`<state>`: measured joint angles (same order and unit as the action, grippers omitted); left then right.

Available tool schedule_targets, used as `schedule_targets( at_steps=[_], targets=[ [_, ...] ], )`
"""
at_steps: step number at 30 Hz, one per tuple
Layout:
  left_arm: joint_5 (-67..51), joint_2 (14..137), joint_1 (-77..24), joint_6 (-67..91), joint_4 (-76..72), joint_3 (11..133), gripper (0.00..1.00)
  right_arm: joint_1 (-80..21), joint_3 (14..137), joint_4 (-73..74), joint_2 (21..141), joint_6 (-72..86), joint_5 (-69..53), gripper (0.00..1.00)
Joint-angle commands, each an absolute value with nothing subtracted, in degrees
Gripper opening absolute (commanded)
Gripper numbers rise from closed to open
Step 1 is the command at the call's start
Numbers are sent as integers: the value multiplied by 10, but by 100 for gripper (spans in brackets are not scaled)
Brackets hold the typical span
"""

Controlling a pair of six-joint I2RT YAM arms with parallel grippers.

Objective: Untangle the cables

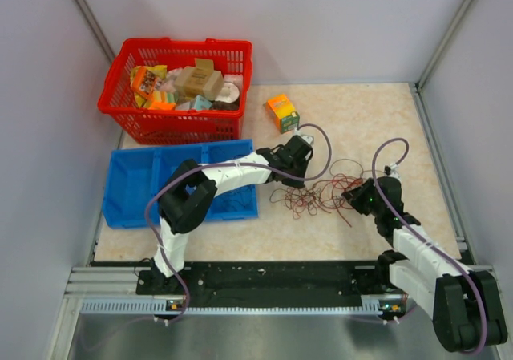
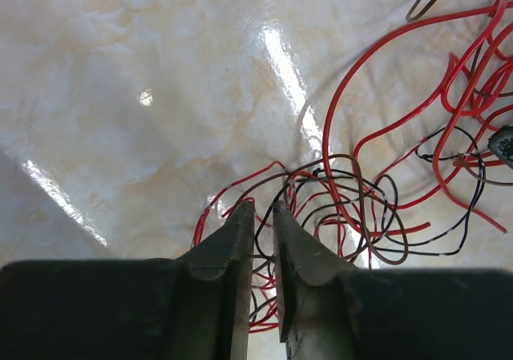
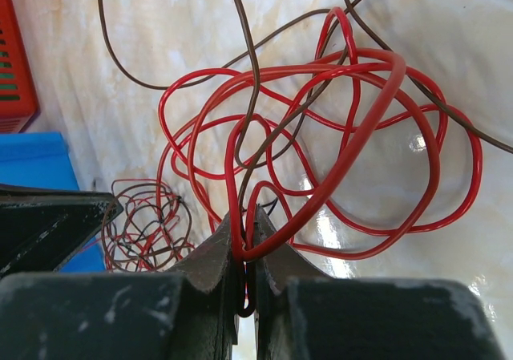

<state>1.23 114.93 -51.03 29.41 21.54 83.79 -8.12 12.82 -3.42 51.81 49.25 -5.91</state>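
Tangle of red and dark cables (image 1: 317,190) lying mid-desk (image 1: 361,119) between both arms, right end effector (image 3: 246,236) clamped on red and brown strands, left end effector (image 2: 263,208) nearly together over strands, grip uncertain, blue bin (image 1: 132,185) to the left.

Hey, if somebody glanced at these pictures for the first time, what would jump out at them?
The tangle of red and dark cables in the middle of the table, with both arms reaching into it. The right gripper is pinched on red loops; the left gripper has nearly closed at the tangle's edge. At the back left sits a red basket full of boxes.
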Motion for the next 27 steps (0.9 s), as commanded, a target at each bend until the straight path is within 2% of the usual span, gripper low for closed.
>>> schedule_targets(
  at_steps=[1,3,4,6,11,14,20,23,27],
  targets=[
    [19,1144,-510,284,220,862,26,-77,145,-48,519,493,-63,0],
    [11,1143,-510,280,213,856,27,-77,148,-47,517,495,-65,0],
    [7,1143,-510,279,210,854,22,-77,147,-47,516,497,-65,0],
    [9,1134,-510,276,210,853,0,-77,147,-47,515,498,-65,0],
    [41,1016,-511,252,187,834,0,-75,143,-24,509,514,-13,0],
    [52,875,-512,253,172,812,0,-53,152,25,507,533,39,0],
    [108,588,-512,230,78,722,0,-2,156,33,505,534,47,0],
    [141,506,-512,198,101,743,0,50,161,33,514,520,38,0],
    [155,471,-512,168,162,813,0,113,166,33,526,509,23,0]
  ],
)
